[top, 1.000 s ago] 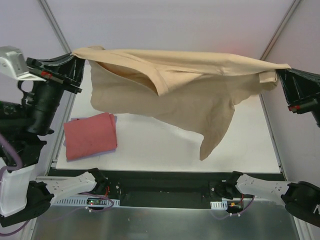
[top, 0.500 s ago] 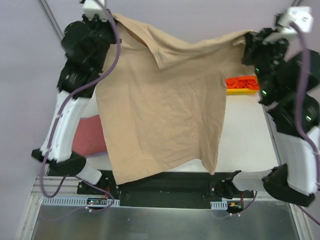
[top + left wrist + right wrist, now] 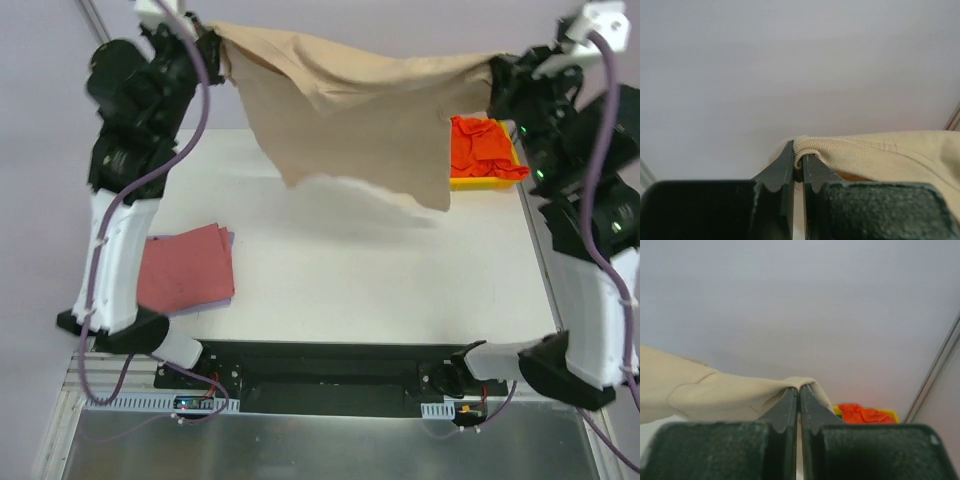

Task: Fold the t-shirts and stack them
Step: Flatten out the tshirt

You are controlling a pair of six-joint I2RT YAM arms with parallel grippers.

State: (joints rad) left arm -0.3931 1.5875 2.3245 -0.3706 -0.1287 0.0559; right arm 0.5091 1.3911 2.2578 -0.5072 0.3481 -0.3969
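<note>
Left end effector (image 3: 798,163) and right end effector (image 3: 799,392) are both pinched tight on the tan shirt (image 3: 360,135) by its top corners — it hangs stretched across the upper frame, off the tabletop (image 3: 350,275) — so I'd say it's the spread-out step, and next it needs laying flat for folding.

One tan t-shirt (image 3: 350,130), one dusty-red t-shirt (image 3: 185,272), one lavender t-shirt (image 3: 232,238), one orange-red t-shirt (image 3: 478,148), one yellow bin (image 3: 486,182)
</note>
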